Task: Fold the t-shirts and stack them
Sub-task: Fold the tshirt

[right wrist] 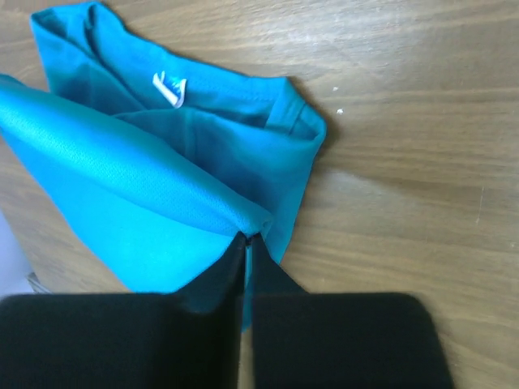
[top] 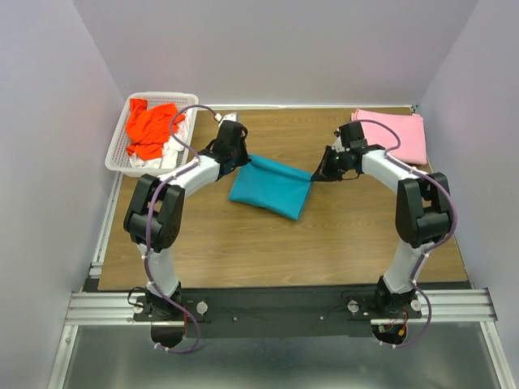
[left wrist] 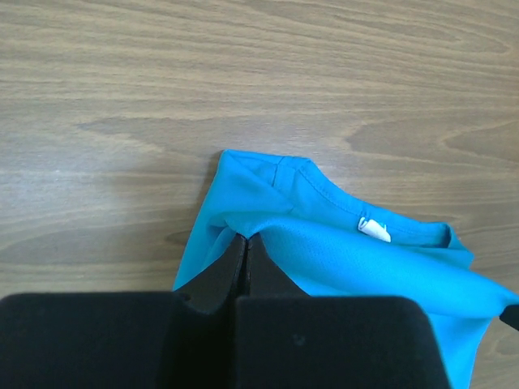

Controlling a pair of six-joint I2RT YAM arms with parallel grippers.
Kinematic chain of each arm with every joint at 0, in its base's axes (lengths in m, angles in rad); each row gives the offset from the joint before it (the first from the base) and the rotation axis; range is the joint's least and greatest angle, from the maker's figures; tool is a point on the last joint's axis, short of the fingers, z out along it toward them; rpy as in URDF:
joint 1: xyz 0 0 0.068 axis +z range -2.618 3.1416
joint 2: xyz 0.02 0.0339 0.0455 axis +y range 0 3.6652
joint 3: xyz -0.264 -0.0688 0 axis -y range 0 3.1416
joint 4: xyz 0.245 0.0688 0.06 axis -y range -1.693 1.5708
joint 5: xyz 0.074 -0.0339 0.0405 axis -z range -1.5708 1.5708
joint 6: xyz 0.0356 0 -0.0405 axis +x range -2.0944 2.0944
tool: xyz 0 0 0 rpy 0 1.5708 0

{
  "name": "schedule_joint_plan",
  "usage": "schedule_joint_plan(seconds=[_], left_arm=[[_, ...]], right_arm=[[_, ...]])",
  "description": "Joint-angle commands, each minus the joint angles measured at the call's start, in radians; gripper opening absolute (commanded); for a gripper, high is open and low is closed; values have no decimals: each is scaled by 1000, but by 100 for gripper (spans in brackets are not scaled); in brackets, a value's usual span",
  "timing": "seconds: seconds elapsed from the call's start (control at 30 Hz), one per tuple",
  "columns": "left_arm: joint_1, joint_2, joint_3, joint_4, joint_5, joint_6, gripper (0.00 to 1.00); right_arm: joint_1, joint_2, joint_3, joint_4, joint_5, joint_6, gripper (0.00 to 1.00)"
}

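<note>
Cloth of a folded teal-turquoise t-shirt (top: 272, 188) lies on the middle of the wooden table (top: 340, 235). The left gripper (left wrist: 246, 240) pinches its left edge and the right gripper (right wrist: 246, 237) its right corner. Farther back, a folded pink t-shirt (top: 395, 134) lies far right and a crumpled orange-red t-shirt (top: 150, 127) fills the white plastic lattice basket (top: 117, 152) far left.

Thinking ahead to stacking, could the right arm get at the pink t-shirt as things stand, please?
Probably not yet: the pink t-shirt lies unobstructed nearby, but the right gripper is shut on the teal t-shirt.
</note>
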Motion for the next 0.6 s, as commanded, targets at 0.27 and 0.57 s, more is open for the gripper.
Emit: schedule_joint_plan(seconds=[0.27, 0.57], left_arm=[[16, -29, 48, -41, 21, 35, 98], [-26, -190, -111, 48, 129, 17, 98]], right_arm=[[-17, -24, 59, 5, -41, -41, 100], [87, -221, -127, 175, -314, -44, 100]])
